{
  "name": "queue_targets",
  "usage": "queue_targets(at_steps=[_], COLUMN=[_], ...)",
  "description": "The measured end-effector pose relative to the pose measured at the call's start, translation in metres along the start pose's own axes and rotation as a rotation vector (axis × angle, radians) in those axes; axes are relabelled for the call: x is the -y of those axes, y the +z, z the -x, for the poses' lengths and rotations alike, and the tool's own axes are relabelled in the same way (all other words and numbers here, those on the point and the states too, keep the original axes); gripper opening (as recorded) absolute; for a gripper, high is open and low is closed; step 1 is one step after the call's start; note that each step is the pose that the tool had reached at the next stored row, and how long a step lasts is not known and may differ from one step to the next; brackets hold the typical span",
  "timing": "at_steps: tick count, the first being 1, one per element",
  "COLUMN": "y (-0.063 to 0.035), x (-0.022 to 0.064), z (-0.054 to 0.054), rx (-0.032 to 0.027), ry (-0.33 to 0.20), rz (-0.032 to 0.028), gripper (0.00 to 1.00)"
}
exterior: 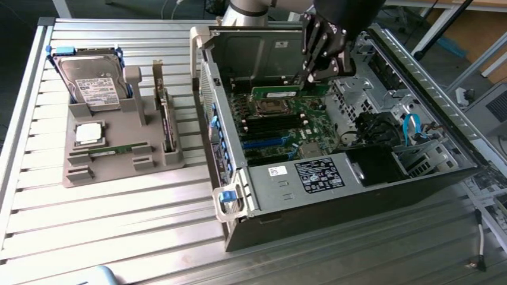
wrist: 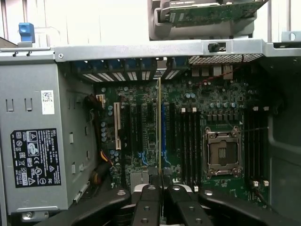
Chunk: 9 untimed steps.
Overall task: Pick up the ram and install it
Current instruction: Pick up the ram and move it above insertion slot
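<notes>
ram [exterior: 277,93] is in the pincer [exterior: 311,77], inside the open PC case [exterior: 262,178], over the motherboard [exterior: 277,127]. In the exterior view the green stick lies level with its white label facing the camera, just above the CPU socket [exterior: 268,108] on the side toward the case's raised side panel [exterior: 253,56]. Pincer is clamped on the stick right of its middle in the exterior view. In the wrist view the ram [wrist: 160,122] shows edge-on as a thin line running away from the pincer [wrist: 160,188], with the black fingers [wrist: 148,200] pressed against both faces. It lines up with the long slots in the middle of the board, well apart from the CPU socket [wrist: 223,150] and the black slots [wrist: 188,141] beside it. Can't tell from either view whether its lower edge touches a slot or hangs just above one. Outward: drive cage with a black sticker [wrist: 35,157], blue cable [exterior: 410,127] at the far side of the case. Grey parts tray [exterior: 119,163] sits beside the case on the slatted metal surface [exterior: 119,231], at the exterior view's left. It carries a hard drive [exterior: 91,83], a square silver processor chip [exterior: 89,133], an upright expansion card [exterior: 165,113], and a thin green strip [exterior: 111,149], probably another stick.
</notes>
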State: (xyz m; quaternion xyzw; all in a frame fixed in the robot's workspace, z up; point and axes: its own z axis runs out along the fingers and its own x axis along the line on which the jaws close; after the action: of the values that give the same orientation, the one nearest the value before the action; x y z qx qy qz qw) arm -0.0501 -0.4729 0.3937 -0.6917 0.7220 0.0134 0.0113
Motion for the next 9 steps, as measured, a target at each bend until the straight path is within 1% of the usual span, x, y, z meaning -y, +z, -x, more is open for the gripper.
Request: queue_targets(at_steps=[1, 3, 9], y=[0.0000, -0.0001, -0.0001], x=[0.0017, 0.0079, 0.0182], z=[0.000, 0.000, -0.001], rx=[0.0000, 0.0000, -0.0001], ry=[0.000, 0.000, 0.000], rz=[0.0000, 0.0000, 0.0000], gripper=[0.12, 0.12, 0.12])
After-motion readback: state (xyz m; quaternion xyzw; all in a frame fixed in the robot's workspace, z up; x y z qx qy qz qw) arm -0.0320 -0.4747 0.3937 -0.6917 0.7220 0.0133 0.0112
